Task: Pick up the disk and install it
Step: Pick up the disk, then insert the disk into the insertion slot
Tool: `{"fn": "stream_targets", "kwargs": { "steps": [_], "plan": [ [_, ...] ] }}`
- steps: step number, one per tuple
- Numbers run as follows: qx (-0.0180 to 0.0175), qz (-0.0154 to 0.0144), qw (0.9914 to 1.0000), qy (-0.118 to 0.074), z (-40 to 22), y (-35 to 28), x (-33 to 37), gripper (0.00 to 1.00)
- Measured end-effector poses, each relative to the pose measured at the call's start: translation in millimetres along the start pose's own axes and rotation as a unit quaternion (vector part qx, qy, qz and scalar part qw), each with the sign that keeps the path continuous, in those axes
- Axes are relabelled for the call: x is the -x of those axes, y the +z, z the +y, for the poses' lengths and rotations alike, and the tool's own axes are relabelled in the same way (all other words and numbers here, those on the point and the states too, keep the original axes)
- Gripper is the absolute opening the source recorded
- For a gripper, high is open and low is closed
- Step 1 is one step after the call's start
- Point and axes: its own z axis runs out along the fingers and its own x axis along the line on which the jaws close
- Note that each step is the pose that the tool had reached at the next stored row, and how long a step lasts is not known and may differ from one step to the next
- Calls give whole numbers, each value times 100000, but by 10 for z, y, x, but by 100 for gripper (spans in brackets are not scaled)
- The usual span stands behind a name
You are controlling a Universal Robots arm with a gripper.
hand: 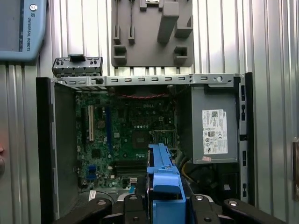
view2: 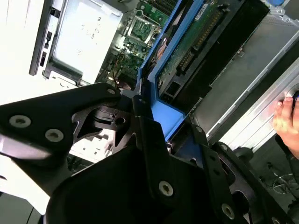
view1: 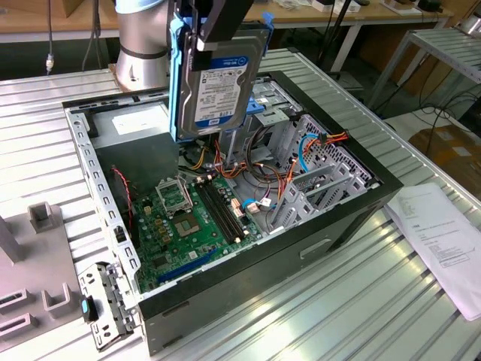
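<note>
The disk (view1: 218, 79), a grey-metal drive with a white label in a bright blue carrier, hangs on edge above the open computer case (view1: 342, 226). My gripper (view1: 219, 28) is shut on its upper part, one black finger lying across the label face. In the second wrist view the disk's green circuit-board side (view2: 196, 42) and blue rail (view2: 161, 58) run away from the black gripper linkage (view2: 140, 116). In the first wrist view the blue carrier edge (hand: 162, 175) sticks out between the fingers over the motherboard (hand: 126, 135).
Inside the case are the motherboard (view1: 192, 214), loose cables (view1: 259, 162), a metal drive cage (view1: 282, 113) and the power supply (hand: 212, 133). A paper sheet (view1: 443, 241) lies at the exterior view's right. A grey fixture (view1: 30, 278) and a bracket (view1: 105, 304) lie at its left. A hand (view2: 287, 119) rests beside the case.
</note>
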Motion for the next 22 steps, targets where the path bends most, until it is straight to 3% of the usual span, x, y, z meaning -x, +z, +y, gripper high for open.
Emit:
{"fn": "stream_targets", "kwargs": {
  "steps": [2,17,18,19,20,22],
  "plan": [
    [-2,8,100000,-4,-28,4,-5,37],
    [0,12,100000,-7,-39,4,-14,37],
    [3,15,100000,-1,-40,3,-50,37],
    [0,12,100000,4,-45,6,-181,37],
    [-2,10,100000,2,-49,9,-258,37],
    [3,20,100000,-1,-53,12,-345,37]
  ]
}}
